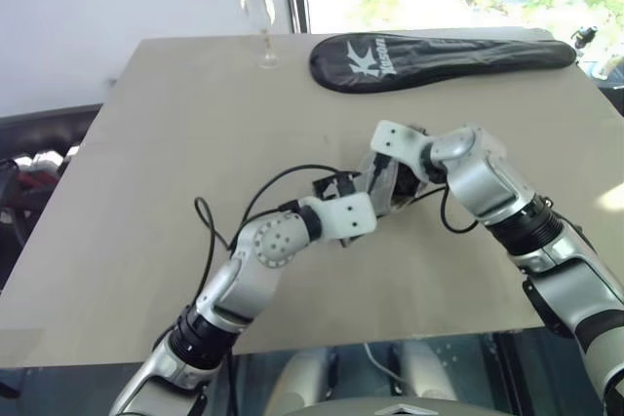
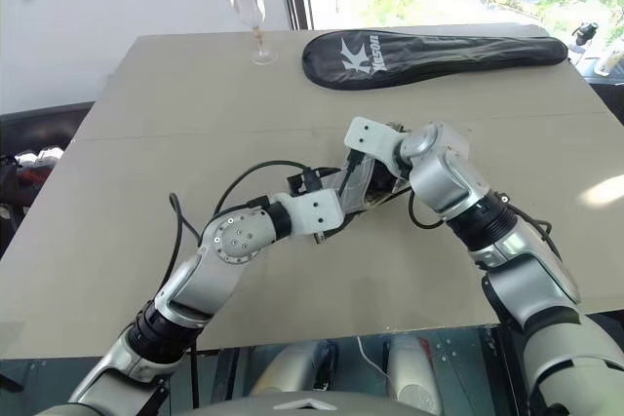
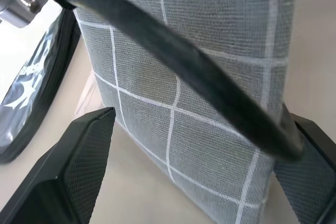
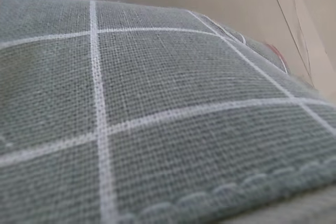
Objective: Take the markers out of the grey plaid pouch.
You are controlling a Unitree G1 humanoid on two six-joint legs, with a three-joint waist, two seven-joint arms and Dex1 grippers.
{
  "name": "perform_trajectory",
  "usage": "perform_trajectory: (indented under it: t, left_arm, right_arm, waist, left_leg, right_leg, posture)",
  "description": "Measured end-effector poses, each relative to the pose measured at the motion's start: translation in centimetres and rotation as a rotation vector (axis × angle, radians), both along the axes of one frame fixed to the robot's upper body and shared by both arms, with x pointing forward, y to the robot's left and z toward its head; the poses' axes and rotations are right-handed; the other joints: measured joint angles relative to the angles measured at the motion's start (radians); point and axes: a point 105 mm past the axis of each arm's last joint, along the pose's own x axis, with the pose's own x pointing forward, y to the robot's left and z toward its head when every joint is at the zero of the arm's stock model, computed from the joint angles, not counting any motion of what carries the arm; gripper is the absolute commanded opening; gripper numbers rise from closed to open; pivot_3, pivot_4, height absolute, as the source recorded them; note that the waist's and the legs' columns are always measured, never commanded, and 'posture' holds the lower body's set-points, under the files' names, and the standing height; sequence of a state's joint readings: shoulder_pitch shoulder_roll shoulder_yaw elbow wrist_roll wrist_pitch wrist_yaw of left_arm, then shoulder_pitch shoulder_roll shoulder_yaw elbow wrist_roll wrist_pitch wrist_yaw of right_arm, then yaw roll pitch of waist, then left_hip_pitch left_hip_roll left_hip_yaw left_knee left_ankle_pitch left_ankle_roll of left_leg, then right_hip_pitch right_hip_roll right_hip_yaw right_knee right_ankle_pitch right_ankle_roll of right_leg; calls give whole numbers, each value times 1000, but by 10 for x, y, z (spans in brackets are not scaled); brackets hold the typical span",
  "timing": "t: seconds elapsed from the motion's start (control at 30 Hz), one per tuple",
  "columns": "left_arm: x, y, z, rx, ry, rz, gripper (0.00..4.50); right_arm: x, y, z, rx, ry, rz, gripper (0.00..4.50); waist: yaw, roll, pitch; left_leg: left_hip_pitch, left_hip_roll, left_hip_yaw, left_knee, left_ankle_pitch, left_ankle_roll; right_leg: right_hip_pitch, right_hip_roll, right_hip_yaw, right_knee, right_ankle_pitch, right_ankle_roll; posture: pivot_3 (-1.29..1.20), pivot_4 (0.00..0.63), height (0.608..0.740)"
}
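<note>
From the head views, both arms met mid-worktop (image 1: pixel 146 143), the grey plaid pouch (image 2: pixel 357 182) between the left jaws and right jaws. In the left wrist view, the left fingers (image 3: pixel 79 156) stood spread, flanking the pouch. In the right wrist view, pouch fabric lay close under the right jaws, spread wide.

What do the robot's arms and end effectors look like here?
Both arms have silver-grey shells with black ribbed joints and white wrist blocks. Loose black cables loop off them. The left end effector has two black fingers with fine mesh-textured pads. The right end effector sits behind its white block.
</note>
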State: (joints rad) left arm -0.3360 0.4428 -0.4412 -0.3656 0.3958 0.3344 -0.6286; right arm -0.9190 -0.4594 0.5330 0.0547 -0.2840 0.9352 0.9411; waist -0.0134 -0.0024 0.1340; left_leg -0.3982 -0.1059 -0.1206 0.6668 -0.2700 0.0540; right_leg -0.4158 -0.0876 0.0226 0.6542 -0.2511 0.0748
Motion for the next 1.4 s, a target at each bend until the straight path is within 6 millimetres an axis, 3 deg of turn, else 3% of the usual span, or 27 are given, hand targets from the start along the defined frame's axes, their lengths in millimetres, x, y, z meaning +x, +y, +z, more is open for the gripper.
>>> perform_trajectory:
  t: [0.27, 0.43, 1.1, 1.13, 1.17, 1.27, 1.4]
  left_arm:
    - [1, 2, 0, 15, -20, 12, 4458]
    - [1, 4, -2, 25, -24, 18, 3030]
    - [5, 13, -5, 83, -71, 72, 3030]
    - [6, 13, -4, 84, -75, 78, 2484]
    - [7, 15, -4, 84, -79, 91, 2340]
    - [10, 18, -3, 87, -86, 118, 1087]
    - [12, 21, -3, 91, -93, 145, 1087]
  right_arm:
    - [-1, 0, 1, 11, 5, -9, 4500]
    - [-2, 0, 1, 18, 11, -15, 4500]
    - [-5, 3, 2, 47, 19, -21, 4500]
    - [-6, 4, 3, 49, 21, -20, 4500]
    - [-7, 5, 3, 55, 24, -17, 4500]
    - [-11, 10, 6, 69, 24, 2, 4500]
    - [-14, 11, 7, 80, 28, 2, 4500]
  waist:
    - [0, 0, 0]
    - [0, 0, 0]
    - [0, 0, 0]
    - [0, 0, 0]
    - [0, 0, 0]
    - [0, 0, 0]
    - [1, 0, 0]
  left_leg:
    - [0, 0, 0, 0, 0, 0]
    - [0, 0, 0, 0, 0, 0]
    - [0, 0, 0, 0, 0, 0]
    - [0, 0, 0, 0, 0, 0]
    - [0, 0, 0, 0, 0, 0]
    - [0, 0, 0, 0, 0, 0]
    - [0, 0, 0, 0, 0, 0]
  right_leg:
    - [0, 0, 0, 0, 0, 0]
    - [0, -1, 0, 0, 0, 0]
    - [0, 0, 0, 1, 0, 0]
    - [0, -1, 0, 1, 0, 0]
    - [0, -1, 0, 1, 0, 0]
    - [0, 0, 0, 1, 0, 0]
    - [0, -1, 0, 1, 0, 0]
  posture:
    - [0, 150, 740]
    - [0, 150, 740]
    - [0, 150, 740]
    - [0, 150, 740]
    - [0, 150, 740]
    - [0, 150, 740]
    - [0, 150, 740]
